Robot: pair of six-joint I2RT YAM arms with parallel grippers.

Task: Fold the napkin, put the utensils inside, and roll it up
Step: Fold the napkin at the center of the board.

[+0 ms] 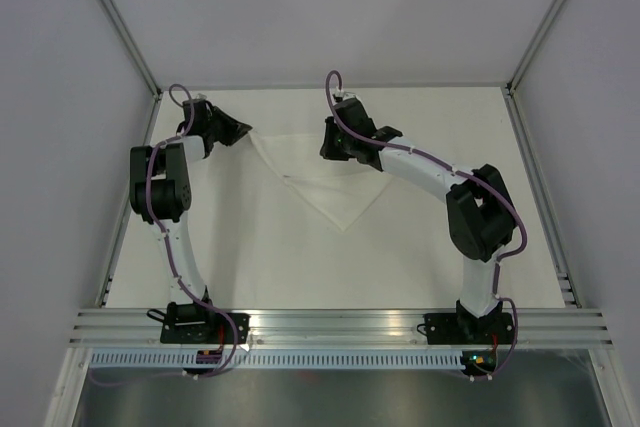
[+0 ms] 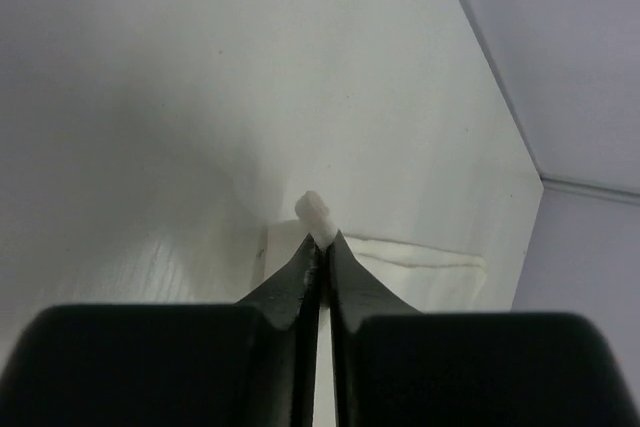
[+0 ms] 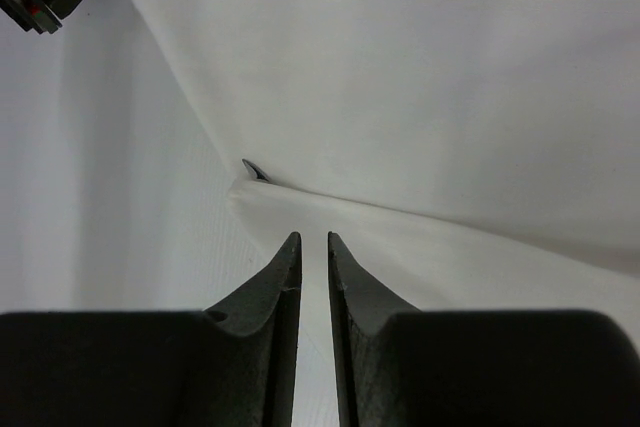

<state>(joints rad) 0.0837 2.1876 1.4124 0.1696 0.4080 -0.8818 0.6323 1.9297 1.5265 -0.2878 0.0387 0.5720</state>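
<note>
From above you see the napkin (image 1: 330, 182) lying as a triangle on the table (image 1: 400, 267), with the left gripper (image 1: 240, 132) at its left corner and the right gripper (image 1: 332, 143) at its top edge.

Your left wrist view shows the left gripper (image 2: 322, 242) pinched tight on a nub of the napkin (image 2: 313, 209).

Your right wrist view shows the right gripper (image 3: 312, 239) a slit apart over the napkin (image 3: 450, 77). You cannot tell whether it has caught any cloth. A dark utensil tip (image 3: 255, 169) pokes out of the fold.

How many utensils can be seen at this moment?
1: a dark utensil tip poking out at the napkin's fold, just ahead of the right gripper; others may be hidden inside.
</note>
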